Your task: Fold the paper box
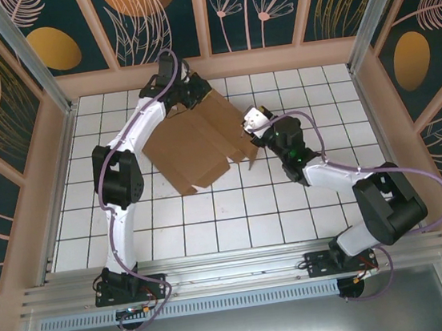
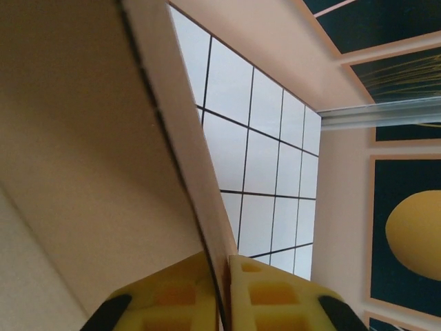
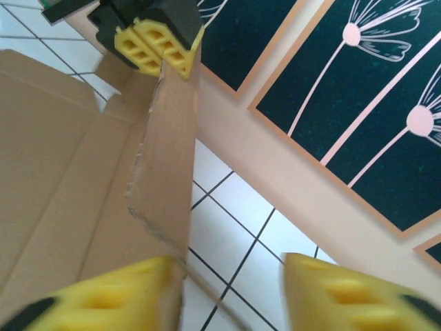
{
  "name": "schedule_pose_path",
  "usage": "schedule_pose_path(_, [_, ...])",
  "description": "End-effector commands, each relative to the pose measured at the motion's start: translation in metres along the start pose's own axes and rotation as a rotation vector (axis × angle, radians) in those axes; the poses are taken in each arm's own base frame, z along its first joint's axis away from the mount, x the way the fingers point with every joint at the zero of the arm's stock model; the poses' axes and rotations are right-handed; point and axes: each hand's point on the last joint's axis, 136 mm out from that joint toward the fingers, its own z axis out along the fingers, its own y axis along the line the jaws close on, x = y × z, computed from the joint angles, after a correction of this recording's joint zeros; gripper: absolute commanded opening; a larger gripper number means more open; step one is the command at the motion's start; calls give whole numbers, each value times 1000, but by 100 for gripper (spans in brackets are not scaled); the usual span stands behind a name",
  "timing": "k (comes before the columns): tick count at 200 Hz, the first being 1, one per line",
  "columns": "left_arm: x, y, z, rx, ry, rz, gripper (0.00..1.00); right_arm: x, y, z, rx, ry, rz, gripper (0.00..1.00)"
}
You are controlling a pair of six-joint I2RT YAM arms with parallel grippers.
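My left fingers pinch the far end of the box's raised flap, my right fingers stand spread at its near end, the flap's long axis running straight between us, and the box lies mid-worktop, far side.

1. White-and-black left arm reaches toward 1 o'clock; its yellow-padded left gripper pinches the brown cardboard paper box.
2. White-and-black right arm reaches toward 10 o'clock; its yellow-padded right gripper gapes apart.
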Motion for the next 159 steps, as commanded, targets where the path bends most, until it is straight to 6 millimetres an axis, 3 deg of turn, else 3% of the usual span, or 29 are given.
schedule_pose_path(1, [-1,5,-5,21,-15,-19,7,-36,-15,-18,15,-115,84,59])
schedule_pose_path(18, [3,8,-8,60,-33,-57,5,-57,-20,-29,-110,-178,276,60])
schedule_pose_path(32, [5,14,-10,82,-53,-109,1,-69,-38,-33,-205,-209,507,60])
schedule_pose_path(59, [7,19,-17,158,-113,-239,0,-70,-60,-22,-286,-107,830,58])
schedule_pose_path(73, [2,16,-26,210,-169,-287,0,-67,-61,-11,-319,-9,948,50])
schedule_pose_path(127, [-16,-2,-41,321,-247,-337,0,-68,-20,1,-397,154,1132,36])
schedule_pose_path(143, [-22,-9,-47,367,-272,-353,0,-74,6,0,-476,164,1125,33])
schedule_pose_path(159, [-28,-15,-54,402,-301,-356,0,-77,41,-2,-491,189,986,26])
